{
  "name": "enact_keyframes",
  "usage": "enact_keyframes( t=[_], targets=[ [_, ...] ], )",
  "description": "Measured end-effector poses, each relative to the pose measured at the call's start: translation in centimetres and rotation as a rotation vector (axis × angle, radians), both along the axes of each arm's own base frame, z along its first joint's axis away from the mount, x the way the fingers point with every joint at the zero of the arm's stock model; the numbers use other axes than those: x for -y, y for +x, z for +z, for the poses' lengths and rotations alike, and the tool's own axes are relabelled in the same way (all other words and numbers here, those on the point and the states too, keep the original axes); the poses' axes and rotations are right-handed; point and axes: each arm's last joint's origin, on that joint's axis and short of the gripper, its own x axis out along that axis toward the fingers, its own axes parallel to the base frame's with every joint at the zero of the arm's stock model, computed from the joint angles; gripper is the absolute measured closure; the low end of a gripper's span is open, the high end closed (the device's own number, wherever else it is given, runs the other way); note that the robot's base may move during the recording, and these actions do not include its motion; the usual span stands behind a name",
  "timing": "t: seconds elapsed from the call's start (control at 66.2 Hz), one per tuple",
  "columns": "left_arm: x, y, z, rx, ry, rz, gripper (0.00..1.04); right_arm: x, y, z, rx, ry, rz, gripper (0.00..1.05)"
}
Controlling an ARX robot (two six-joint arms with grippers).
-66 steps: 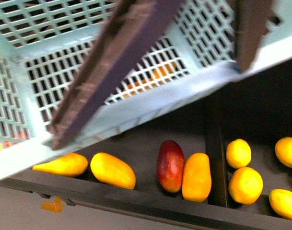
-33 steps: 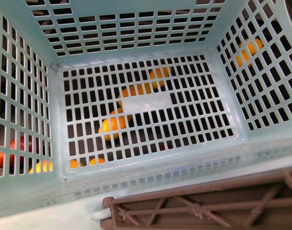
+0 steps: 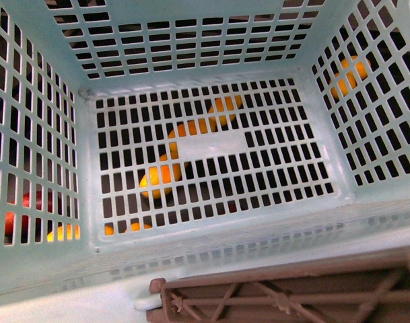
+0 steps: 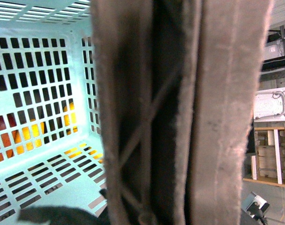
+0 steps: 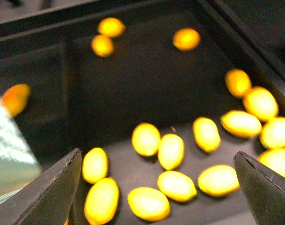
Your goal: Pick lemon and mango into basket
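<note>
- Right hand [image 5: 156, 153] hangs over the fruit with its two dark fingers [image 5: 55, 187] wide apart and nothing between them.
- Left hand: its wrist view is mostly filled by the brown handle [image 4: 179, 112], seen very close. The fingers cannot be made out there, so I cannot tell whether they are together or apart.
- Front view looks straight down into the basket [image 3: 211, 54], light teal with slotted walls and floor. The handle lies along the near rim.
- Orange-yellow fruit [image 3: 161, 178] shows through the floor slots, so it lies under the basket and not in it. The grid breaks it up too much to name its kind.
- More orange shows through the right wall, and red and yellow through the left wall.
- Lemons [image 5: 171, 151], yellow and oval, lie scattered on a dark tray [image 5: 133, 84] with raised dividers. Several cluster below the right hand, others sit apart at the far side. The picture is blurred.
- Room, seen past the handle: a wooden crate [image 4: 268, 154], a white box [image 4: 272, 104] above it, and a small grey device [image 4: 255, 204].
</note>
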Motion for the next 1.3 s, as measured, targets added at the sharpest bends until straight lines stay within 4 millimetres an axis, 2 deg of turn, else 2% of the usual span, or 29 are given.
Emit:
enact_keyframes(
  t=[0.106,0.197,0.302,0.423,0.635,0.801,1.043,1.3],
  targets=[
    [0.0,0.0,0.0,0.004,0.003,-0.001,0.9,2.4,1.2,1.9,0.092,0.022,-0.059,0.09],
    [0.0,0.0,0.0,0.002,0.002,-0.003,0.9,4.5,2.5,1.5,0.063,-0.008,-0.09,0.09],
    [0.0,0.0,0.0,0.004,0.003,-0.004,0.9,6.8,5.2,-1.5,-0.069,-0.067,-0.057,0.09],
    [0.0,0.0,0.0,0.003,0.003,-0.003,0.9,7.7,7.7,-5.7,-0.21,-0.05,0.007,0.09],
    [0.0,0.0,0.0,0.004,0.003,-0.004,0.9,7.3,12.1,-12.4,-0.435,0.045,0.1,0.09],
    [0.0,0.0,0.0,0.004,0.003,-0.003,0.9,5.8,14.9,-16.1,-0.549,0.07,0.176,0.09],
    [0.0,0.0,0.0,0.004,0.003,-0.004,0.9,3.9,18.6,-18.8,-0.611,0.068,0.267,0.09],
    [0.0,0.0,0.0,0.004,0.003,-0.004,0.9,4.2,21.0,-20.2,-0.632,0.086,0.244,0.09]
  ],
)
